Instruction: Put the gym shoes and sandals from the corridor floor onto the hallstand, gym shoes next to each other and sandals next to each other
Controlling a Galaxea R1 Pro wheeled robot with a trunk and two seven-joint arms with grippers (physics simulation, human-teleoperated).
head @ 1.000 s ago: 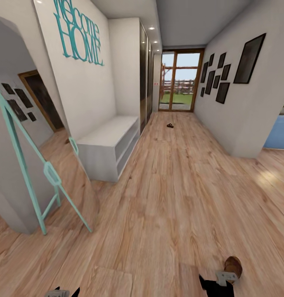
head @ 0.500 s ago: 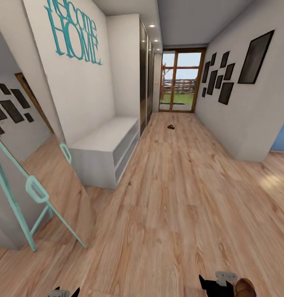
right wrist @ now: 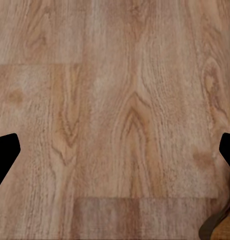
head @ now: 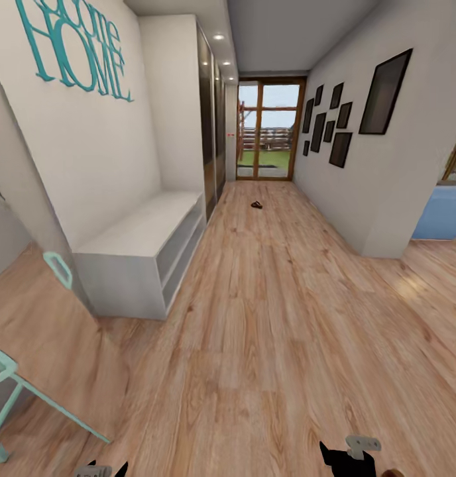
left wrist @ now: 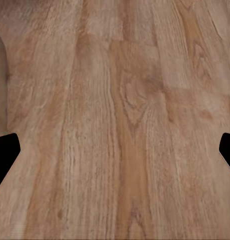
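Observation:
The light-grey hallstand [head: 138, 246] stands against the left wall, its bench top and shelves bare. One small brown sandal [head: 256, 205] lies far down the corridor floor [head: 268, 318]. A brown gym shoe peeks in at the head view's bottom edge beside my right gripper [head: 348, 457]; its edge also shows as a gym shoe in the right wrist view. My right gripper [right wrist: 115, 150] and left gripper [left wrist: 115, 150] hang open over bare planks, empty. The left gripper [head: 101, 470] sits at the bottom left. The other gym shoe is out of view.
A teal-framed floor mirror [head: 29, 371] leans at the near left. Dark wardrobe doors [head: 209, 126] follow the hallstand, and a glass door [head: 264, 132] ends the corridor. Black picture frames [head: 384, 91] hang on the right wall; a blue opening [head: 441, 212] lies right.
The whole view has shifted as the camera moved forward and turned: the mirror slid off to the left and the near gym shoe dropped to the bottom edge. Both grippers keep their pose.

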